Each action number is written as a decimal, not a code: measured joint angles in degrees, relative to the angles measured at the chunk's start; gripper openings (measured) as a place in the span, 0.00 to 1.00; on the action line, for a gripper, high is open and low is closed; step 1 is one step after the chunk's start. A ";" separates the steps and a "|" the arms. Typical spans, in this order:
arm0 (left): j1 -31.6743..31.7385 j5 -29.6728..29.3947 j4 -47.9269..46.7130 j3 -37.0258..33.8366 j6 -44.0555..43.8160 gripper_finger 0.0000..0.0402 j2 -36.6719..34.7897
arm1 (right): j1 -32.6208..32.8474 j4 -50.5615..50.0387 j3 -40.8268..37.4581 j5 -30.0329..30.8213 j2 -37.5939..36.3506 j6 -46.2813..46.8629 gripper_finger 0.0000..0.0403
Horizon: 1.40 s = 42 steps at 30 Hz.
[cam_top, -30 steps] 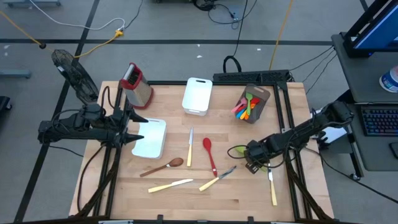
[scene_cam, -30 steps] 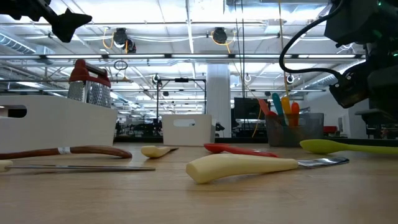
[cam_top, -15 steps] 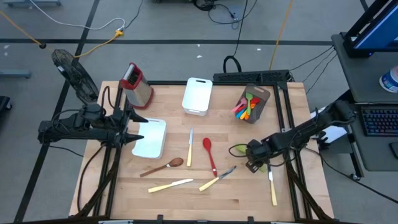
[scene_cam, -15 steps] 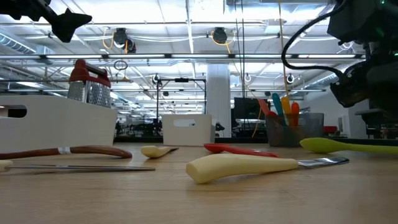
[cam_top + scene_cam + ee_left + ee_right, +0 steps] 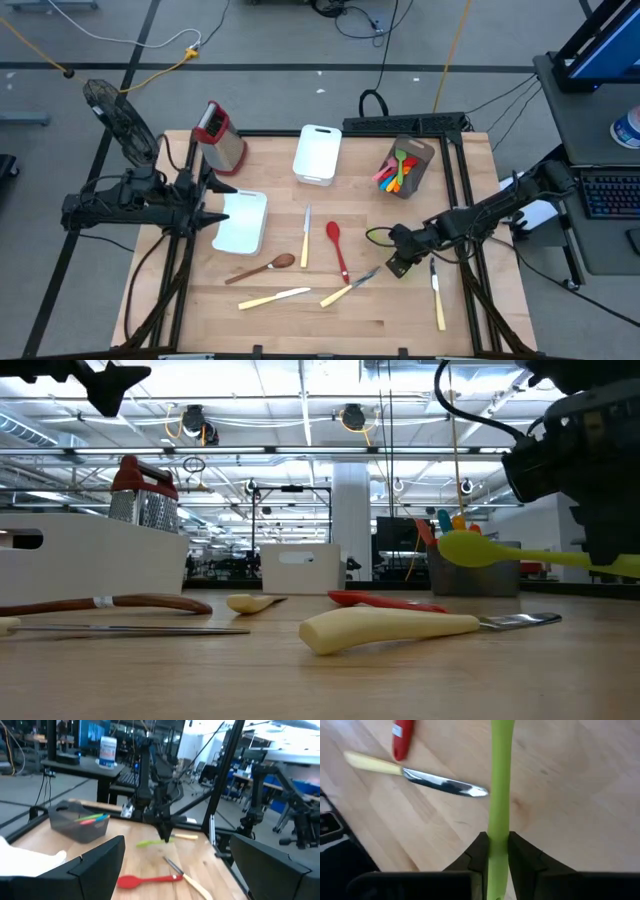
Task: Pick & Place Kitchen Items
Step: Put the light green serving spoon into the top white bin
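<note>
1. High view showed the right gripper over the right half of the table, between the red spoon and the table's right edge.
2. Its fingers were closed narrowly on the handle of a green spoon, one pad on each side of the stem.
3. Low view showed the green spoon clear of the tabletop and roughly level, its bowl pointing away from the gripper.
4. A cream-handled knife lay on the wood just beside the right gripper, near the lower end of the red spoon.
5. Another cream-handled knife lay near the right edge, just beside the gripper on its other side.
6. A wooden spoon, a third knife and a fourth knife lay around the table's middle.
7. The brown holder stood at the far right part of the table with several coloured utensils in it.
8. The left gripper waited at the table's left side, over one end of a white tub, its fingers spread wide and holding nothing.
9. A second white tub and a red-topped grater stood along the far side.
</note>
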 joint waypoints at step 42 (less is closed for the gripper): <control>0.00 -0.02 2.76 0.00 -0.20 0.92 0.11 | -4.02 24.87 0.13 -6.09 -0.13 -4.66 0.30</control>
